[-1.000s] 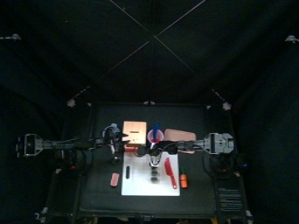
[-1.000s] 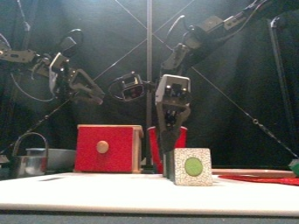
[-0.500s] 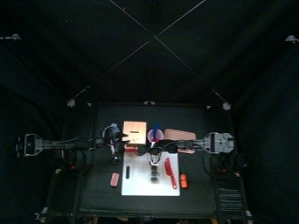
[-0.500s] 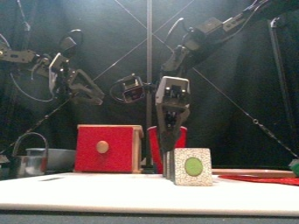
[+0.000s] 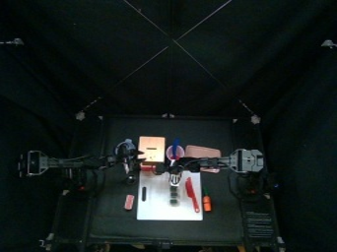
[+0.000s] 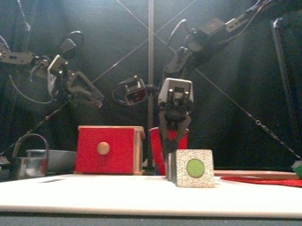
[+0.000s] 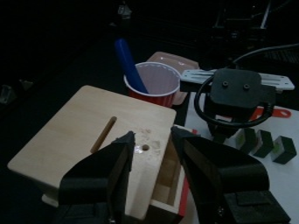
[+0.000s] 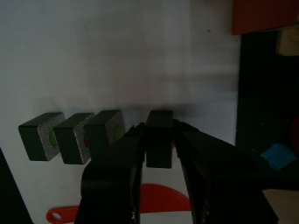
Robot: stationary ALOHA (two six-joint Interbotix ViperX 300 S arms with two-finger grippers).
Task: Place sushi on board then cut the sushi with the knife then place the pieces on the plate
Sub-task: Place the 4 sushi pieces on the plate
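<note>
Right wrist view: sushi (image 8: pixel 73 131) lies cut on the board (image 8: pixel 117 70) — the right claw (image 8: pixel 159 133) pinches one piece (image 8: pixel 160 121) for the plate (image 5: pixel 204 150), the left claw (image 7: pixel 155 150) hangs open.

**Entry 1, right gripper** (image 8: pixel 159 129). In the front view the jaws are set narrower than a second ago. They now lie against both flanks of one sushi piece (image 8: pixel 160 150) on the white cutting board (image 8: pixel 117 52). The cross-plate sits as high as before.

**Entry 2, left gripper** (image 6: pixel 88 93). It has held still above the wooden box (image 6: pixel 109 150).
</note>
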